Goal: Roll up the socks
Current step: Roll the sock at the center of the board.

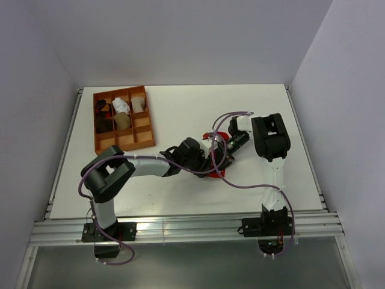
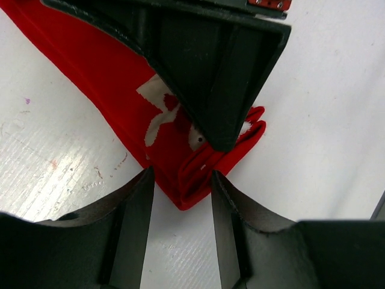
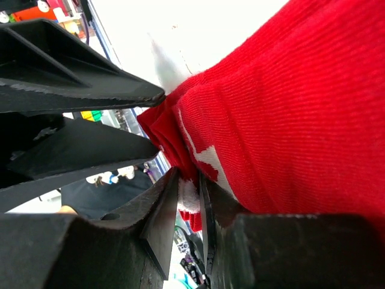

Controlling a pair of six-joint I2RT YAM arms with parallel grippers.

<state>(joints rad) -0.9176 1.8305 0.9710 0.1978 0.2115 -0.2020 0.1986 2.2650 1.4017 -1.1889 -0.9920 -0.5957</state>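
Observation:
A pair of red socks (image 2: 120, 84) with a white pattern lies on the white table, one folded end (image 2: 201, 171) pointing toward the left wrist camera. In the top view the socks (image 1: 218, 136) are mostly hidden under both grippers. My left gripper (image 2: 180, 183) is open, its fingertips on either side of the folded corner, low over the table. My right gripper (image 3: 189, 192) is shut on the socks (image 3: 289, 108), pinching a red and white edge between its fingers. It shows as a black wedge (image 2: 222, 78) pressing on the socks in the left wrist view.
An orange compartment tray (image 1: 150, 129) stands at the back left and holds several rolled socks, among them a white one (image 1: 120, 105) and a tan one (image 1: 123, 120). The two arms meet at mid-table (image 1: 210, 153). White walls enclose the table.

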